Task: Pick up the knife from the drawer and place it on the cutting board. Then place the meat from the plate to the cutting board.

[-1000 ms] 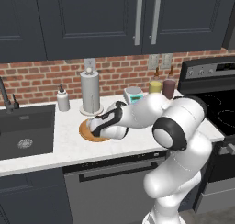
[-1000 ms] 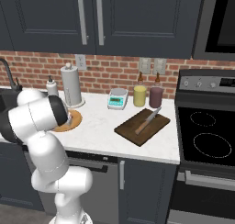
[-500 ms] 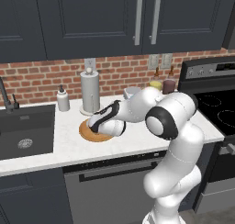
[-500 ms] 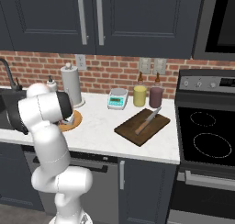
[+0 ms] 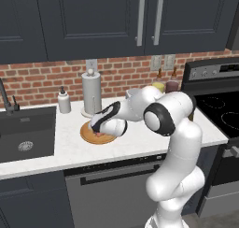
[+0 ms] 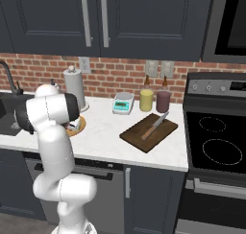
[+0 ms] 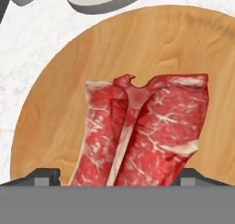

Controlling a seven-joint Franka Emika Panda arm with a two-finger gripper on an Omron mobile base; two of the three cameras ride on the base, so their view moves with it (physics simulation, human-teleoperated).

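We have the gripper (image 5: 99, 130) low over the plate (image 5: 87, 137), near the paper towel roll (image 5: 91, 93) and the soap bottle (image 5: 63, 101), because the second part of the task starts here. In the hand view the meat (image 7: 144, 131) lies flat on the plate, a little toward the near side, and the two finger tips (image 7: 43, 176) stand far apart, one at each side of it. So the jaws are spread wide and they hold nothing yet. We judge that the wide spread is there so that the fingers can go down past both long edges of the meat. The meat has a bone along its middle, and this may help the grip.

The knife (image 6: 154, 125) lies already on the board (image 6: 149, 132), with the blade toward the wall. The board is well apart from the plate, on the counter (image 6: 103, 137) just beside the stove (image 6: 218, 146). So the first part looks done. Behind the board stand a small scale (image 6: 123, 103) and two jars (image 6: 154, 100).

The plate holds only the meat. The sink (image 5: 25, 133) lies at the far left of the counter.
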